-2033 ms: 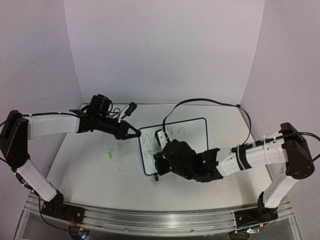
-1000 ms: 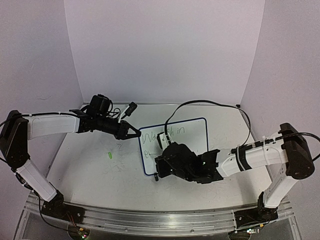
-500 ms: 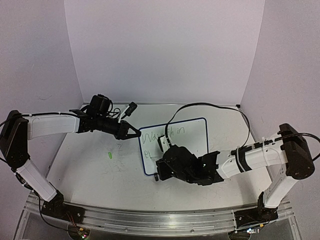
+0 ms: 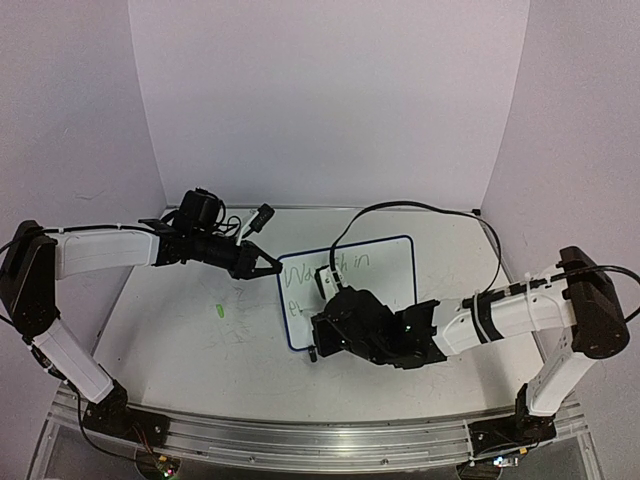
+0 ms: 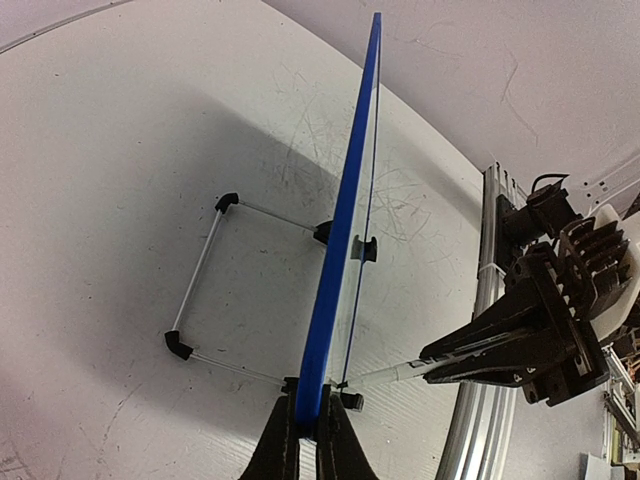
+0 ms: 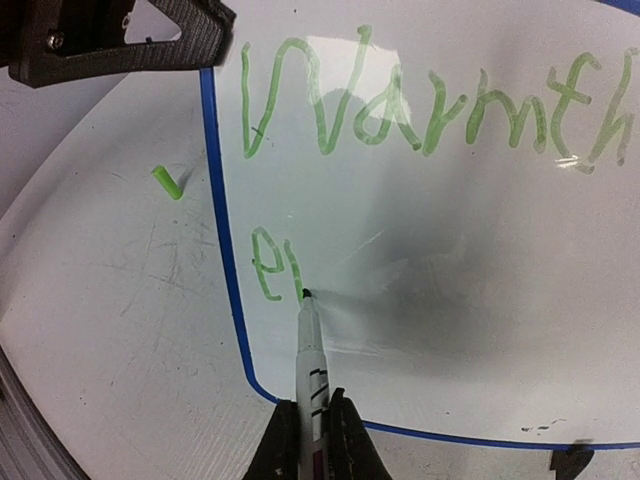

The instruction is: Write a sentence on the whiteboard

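Left hand (image 5: 308, 430) clamps the blue-rimmed white whiteboard (image 5: 345, 230) steady (it's propped up); right hand (image 6: 312, 430) pinches a slim white marker (image 6: 309, 345), tip touching it.

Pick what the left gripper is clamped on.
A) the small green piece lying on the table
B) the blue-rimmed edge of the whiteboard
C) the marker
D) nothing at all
B: in the left wrist view the left gripper pinches the whiteboard by its blue rim, while the marker sits in the right gripper.
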